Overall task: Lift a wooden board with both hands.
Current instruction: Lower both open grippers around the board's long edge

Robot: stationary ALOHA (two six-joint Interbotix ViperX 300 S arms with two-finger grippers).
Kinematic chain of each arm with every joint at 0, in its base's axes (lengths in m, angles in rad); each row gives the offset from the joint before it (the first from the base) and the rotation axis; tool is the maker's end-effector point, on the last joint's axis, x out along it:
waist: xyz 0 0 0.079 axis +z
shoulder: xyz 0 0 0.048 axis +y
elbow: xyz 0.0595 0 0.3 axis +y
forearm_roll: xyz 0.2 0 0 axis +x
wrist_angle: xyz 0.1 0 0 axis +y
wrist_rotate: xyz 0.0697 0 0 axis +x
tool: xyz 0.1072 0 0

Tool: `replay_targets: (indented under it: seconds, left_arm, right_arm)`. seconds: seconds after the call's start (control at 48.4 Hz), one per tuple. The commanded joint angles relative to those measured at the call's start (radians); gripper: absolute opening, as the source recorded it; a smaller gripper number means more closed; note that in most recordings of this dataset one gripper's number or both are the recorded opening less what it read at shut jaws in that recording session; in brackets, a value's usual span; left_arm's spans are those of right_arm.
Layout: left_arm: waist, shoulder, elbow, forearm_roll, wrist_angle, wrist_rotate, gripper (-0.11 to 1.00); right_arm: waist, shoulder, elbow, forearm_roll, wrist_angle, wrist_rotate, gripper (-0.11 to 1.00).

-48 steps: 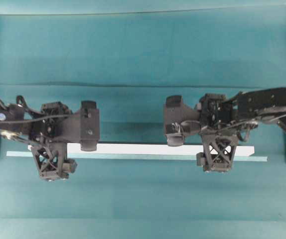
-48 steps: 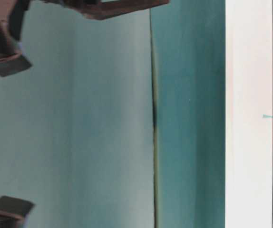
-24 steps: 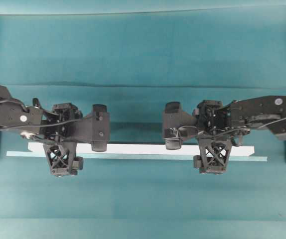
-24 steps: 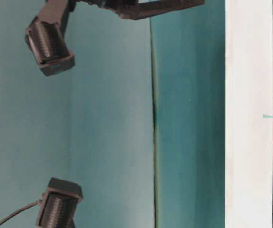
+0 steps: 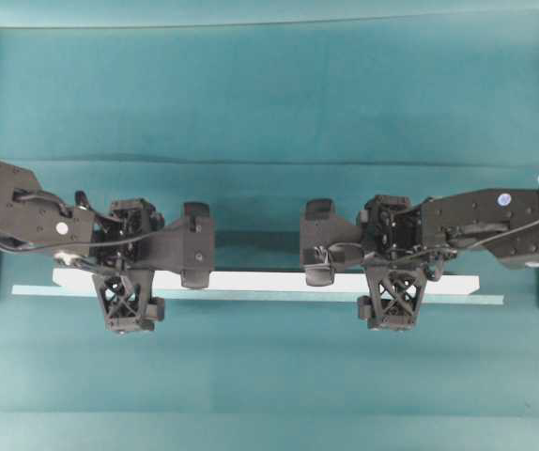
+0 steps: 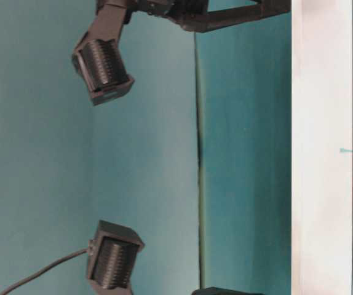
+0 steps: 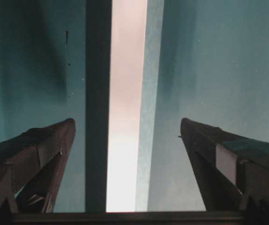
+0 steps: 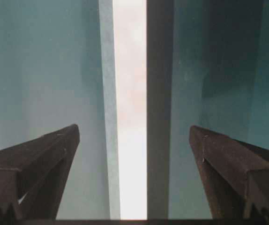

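Overhead now: both grippers spread wide, nothing held.
Left gripper (image 7: 127, 129) and right gripper (image 8: 134, 133) straddle the wooden board (image 5: 269, 281); uneven closing could tilt it.

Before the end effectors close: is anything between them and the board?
Nothing visible. The board runs between the open fingers of the left end effector and the right end effector, with only teal cloth around it.

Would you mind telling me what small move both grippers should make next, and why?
Probably lower both together. The left gripper and right gripper are open, and the wooden board runs between each pair of fingers in the wrist views, seemingly below the tips and untouched. Closing comes after.
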Motion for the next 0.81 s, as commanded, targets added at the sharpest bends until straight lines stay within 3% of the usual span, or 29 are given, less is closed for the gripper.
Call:
replay_targets:
  seconds: [0.0,0.786]
  left_arm:
    - [0.002,0.008,0.000,0.002,-0.025,0.003,0.99]
    - [0.009,0.018,0.008,0.002,-0.054,0.006,0.96]
  right_arm:
    - [0.000,0.014,0.008,-0.002,-0.017,0.003,0.95]
    - [-0.005,0.028,0.046,0.005,-0.092,0.017,0.92]
